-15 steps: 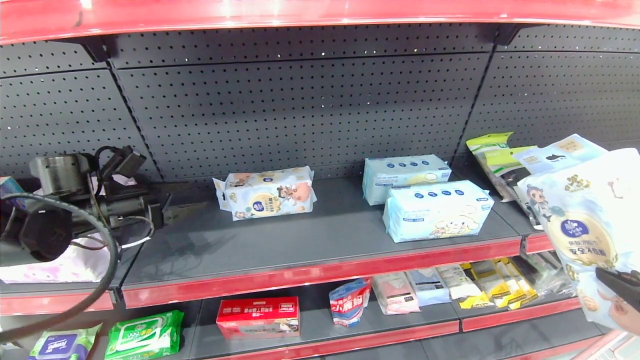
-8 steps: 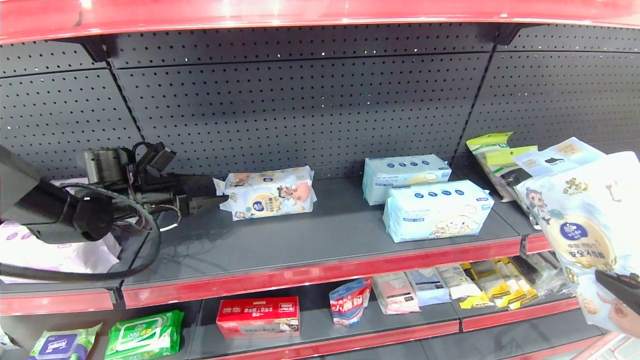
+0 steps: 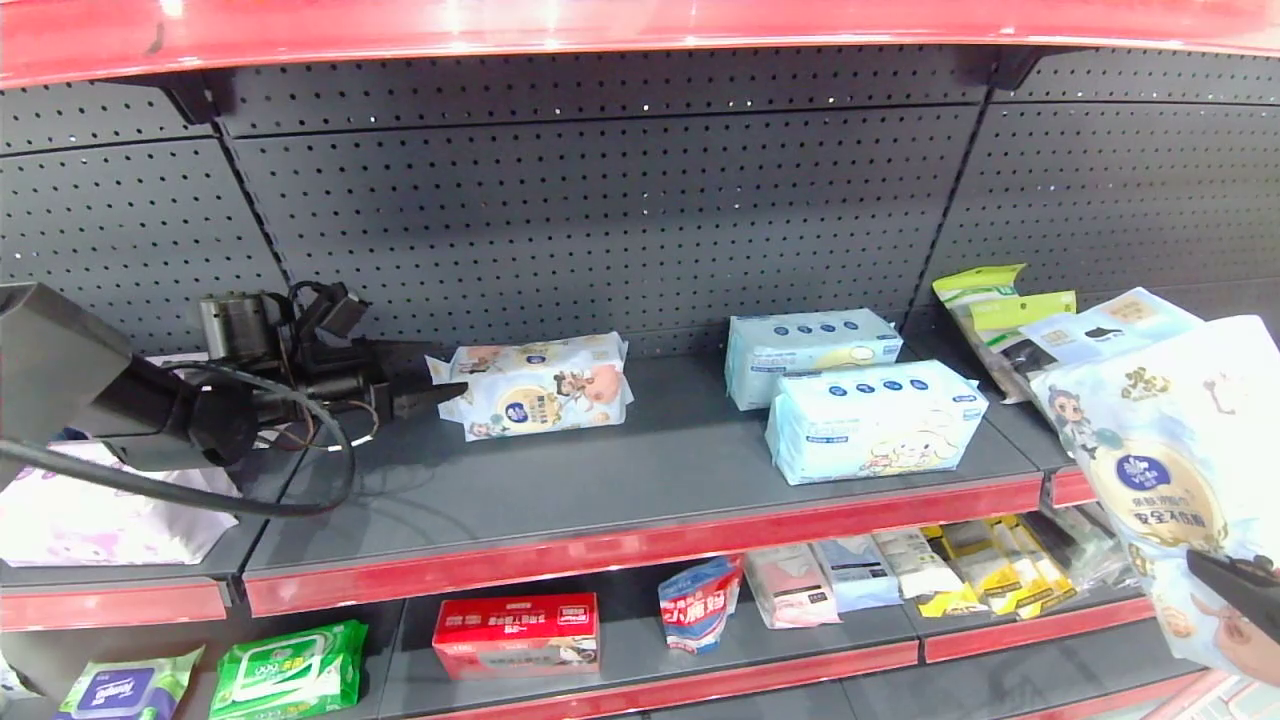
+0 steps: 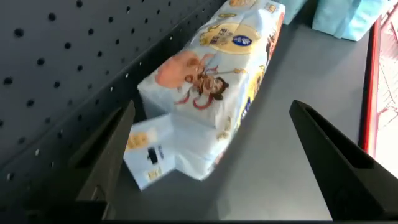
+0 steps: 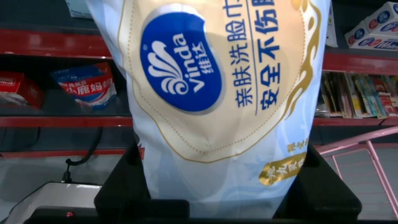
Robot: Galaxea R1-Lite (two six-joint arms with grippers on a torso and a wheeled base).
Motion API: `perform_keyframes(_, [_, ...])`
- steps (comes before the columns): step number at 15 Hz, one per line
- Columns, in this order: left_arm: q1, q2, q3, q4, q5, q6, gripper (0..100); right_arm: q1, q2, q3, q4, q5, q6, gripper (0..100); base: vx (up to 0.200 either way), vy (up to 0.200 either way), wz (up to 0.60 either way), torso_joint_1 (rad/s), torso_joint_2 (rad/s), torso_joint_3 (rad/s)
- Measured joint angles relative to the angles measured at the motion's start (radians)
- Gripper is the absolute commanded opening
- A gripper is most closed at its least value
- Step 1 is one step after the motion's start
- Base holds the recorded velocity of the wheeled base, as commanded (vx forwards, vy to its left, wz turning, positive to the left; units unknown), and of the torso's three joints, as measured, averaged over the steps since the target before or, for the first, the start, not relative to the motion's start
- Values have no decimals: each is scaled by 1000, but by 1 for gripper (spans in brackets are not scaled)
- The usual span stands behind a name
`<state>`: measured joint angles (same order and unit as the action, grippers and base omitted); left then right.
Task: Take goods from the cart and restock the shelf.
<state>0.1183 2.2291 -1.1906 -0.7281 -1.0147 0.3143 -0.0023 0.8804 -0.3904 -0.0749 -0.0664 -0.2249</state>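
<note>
A cartoon-printed wipes pack lies on the dark middle shelf against the pegboard. My left gripper is level with it, tips right at its left end. In the left wrist view the gripper is open, its fingers spread either side of the pack and short of it. At the far right my right gripper is shut on the lower part of a large white pouch, held upright in front of the shelf. The right wrist view has the pouch pinched in the gripper.
Two pale blue tissue packs sit right of centre. Green and white pouches lean at the right end. A pink-printed pack lies far left. On the lower shelf are a red box and small packets.
My left arm has moved right along the shelf, up to the left end of the wipes pack. The pouch in my right gripper has sunk slightly.
</note>
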Motion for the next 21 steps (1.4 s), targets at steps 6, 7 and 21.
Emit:
perform_keyframes(6, [-10, 70, -68, 8, -31, 12, 100, 0, 5, 0, 0, -2, 0, 0, 0, 0, 0, 0, 0, 0])
perform_keyframes(7, [-11, 81, -75, 8, -33, 12, 100, -1, 6, 0, 0, -3, 0, 0, 0, 0, 0, 0, 0, 0])
perform_keyframes(21, [-30, 211, -225, 11, -49, 11, 100, -1, 20, 2, 1, -3, -9, 0, 0, 0, 0, 0, 0, 0])
